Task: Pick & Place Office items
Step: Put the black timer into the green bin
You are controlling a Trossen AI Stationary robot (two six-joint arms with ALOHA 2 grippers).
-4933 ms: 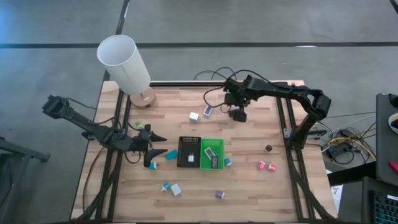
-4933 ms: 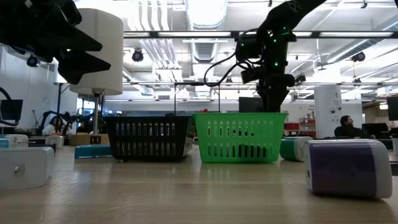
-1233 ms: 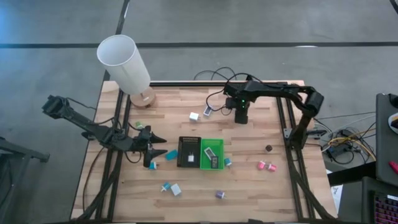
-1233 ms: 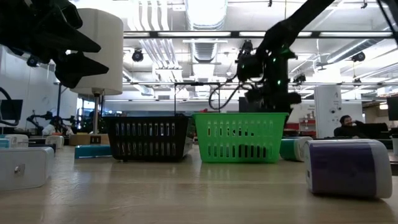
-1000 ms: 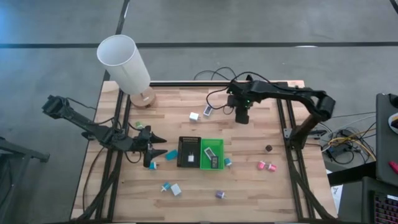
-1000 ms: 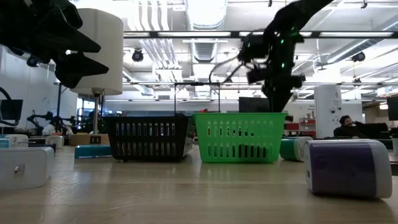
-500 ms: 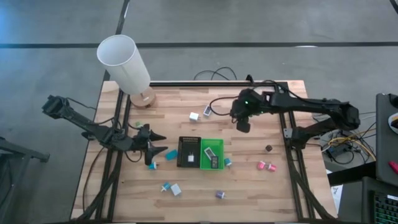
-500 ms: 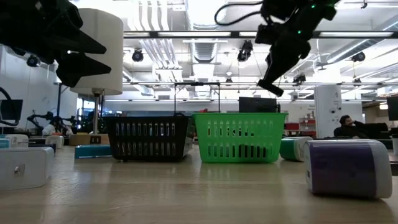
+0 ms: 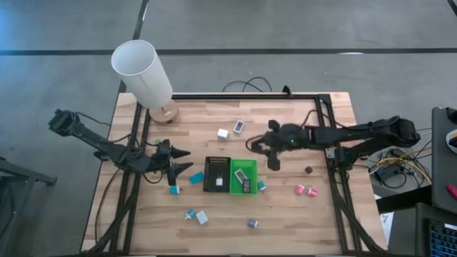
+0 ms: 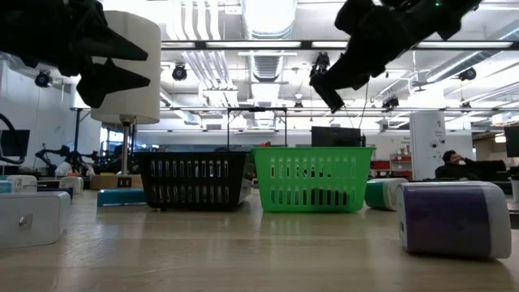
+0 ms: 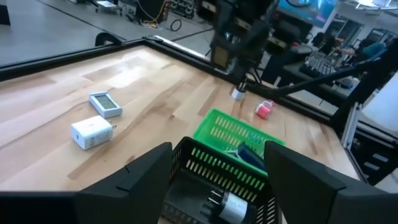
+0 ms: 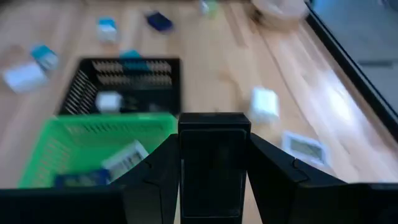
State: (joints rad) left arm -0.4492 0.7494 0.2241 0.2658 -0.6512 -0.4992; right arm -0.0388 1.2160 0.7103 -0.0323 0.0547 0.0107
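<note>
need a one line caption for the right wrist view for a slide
Right tool gripping a black block above the green basket, black basket beyond.

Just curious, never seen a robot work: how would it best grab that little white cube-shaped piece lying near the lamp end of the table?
Probably from straight above, fingers across two opposite flat sides of the white block. It lies alone on the bare table, clear of its neighbours.

- Right claw [image 9: 265, 153] — arm stretched inward, well above the table, from the right edge, fingers clamped on a dark block.
- Left claw [image 9: 181, 160] — fingers spread apart, arm reaching in from the left.
</note>
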